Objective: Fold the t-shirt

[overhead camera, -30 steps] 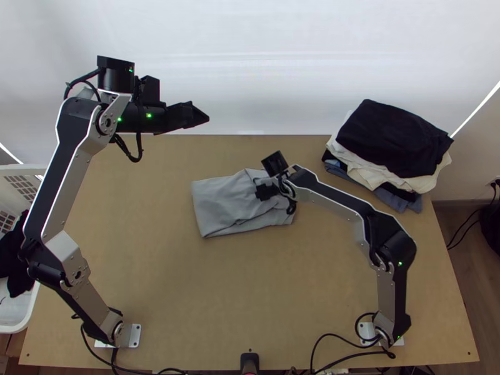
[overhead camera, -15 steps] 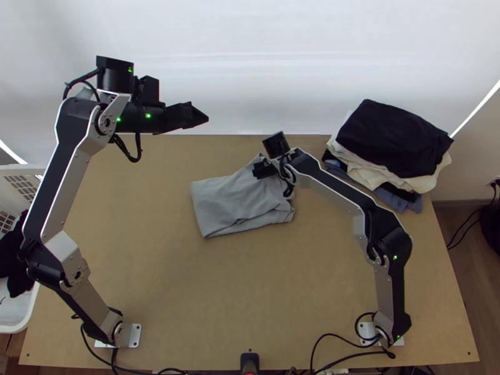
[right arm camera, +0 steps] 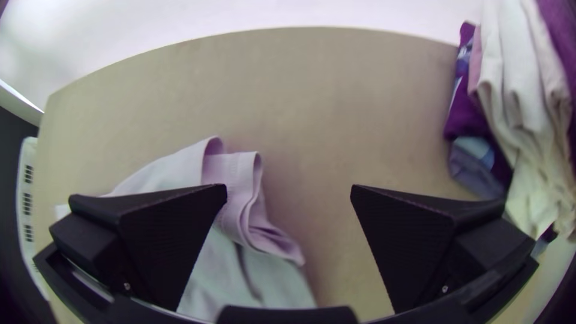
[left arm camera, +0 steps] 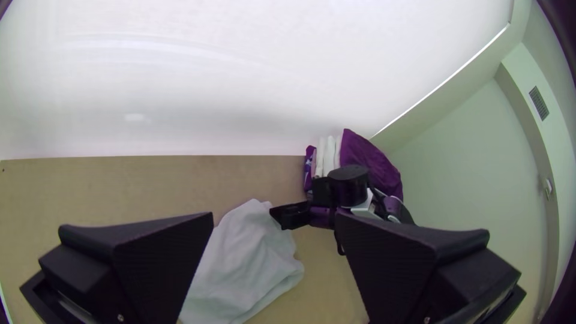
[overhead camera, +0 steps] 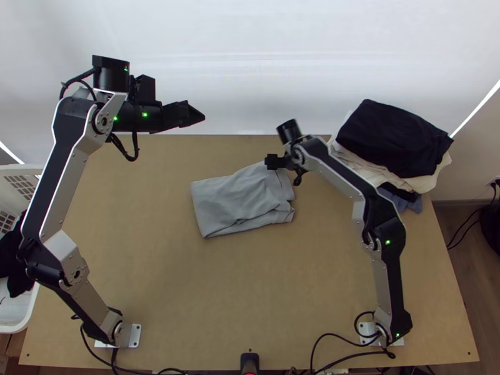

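Note:
A light grey t-shirt [overhead camera: 240, 201] lies folded into a rough block in the table's upper middle, its right side layered and creased. Over its far right corner is my right gripper [overhead camera: 273, 162]; in the right wrist view the right gripper [right arm camera: 289, 192] is wide open, one finger above the layered cloth edge [right arm camera: 240, 198], the other above bare table. My left gripper [overhead camera: 201, 117] hangs beyond the table's far edge, away from the shirt. In its wrist view the left gripper [left arm camera: 273, 219] stands open with nothing gripped, the shirt [left arm camera: 246, 264] visible between its fingers.
A stack of folded clothes, black on top [overhead camera: 394, 139], sits at the table's far right corner, close to the right arm. At the left edge stands a white basket [overhead camera: 24, 315] with dark cloth inside. Bare wood [overhead camera: 237, 294] lies nearer than the shirt.
My right gripper has moved from over the shirt's right part toward the far edge and slightly right. The shirt's far right corner has been drawn outward. The left arm has shifted slightly left.

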